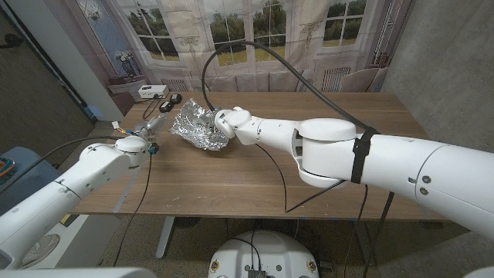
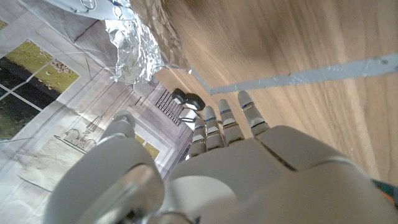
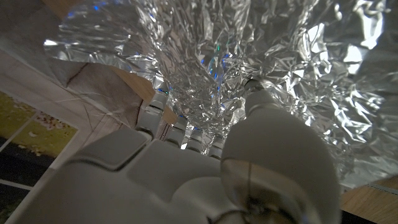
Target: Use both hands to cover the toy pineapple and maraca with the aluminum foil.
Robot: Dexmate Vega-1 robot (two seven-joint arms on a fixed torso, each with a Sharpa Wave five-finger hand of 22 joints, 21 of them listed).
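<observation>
The crumpled aluminum foil (image 1: 197, 127) lies in a heap at the table's back left and hides whatever is under it; no pineapple or maraca shows. My right hand (image 1: 231, 123) is at the heap's right side. In the right wrist view its fingers (image 3: 180, 127) reach into a fold of the foil (image 3: 280, 56) and the thumb presses on it, so it grips the foil. My left hand (image 1: 141, 144) hovers by the table's left edge, apart from the foil, fingers (image 2: 227, 121) straight and holding nothing. From the left wrist the foil (image 2: 134, 50) is seen ahead of that hand.
A white box (image 1: 150, 90) and two small black objects (image 1: 167, 103) sit at the table's far left corner. A black cable (image 1: 272, 166) from the right arm trails over the wooden table (image 1: 255, 193). Thin cables run by the left hand.
</observation>
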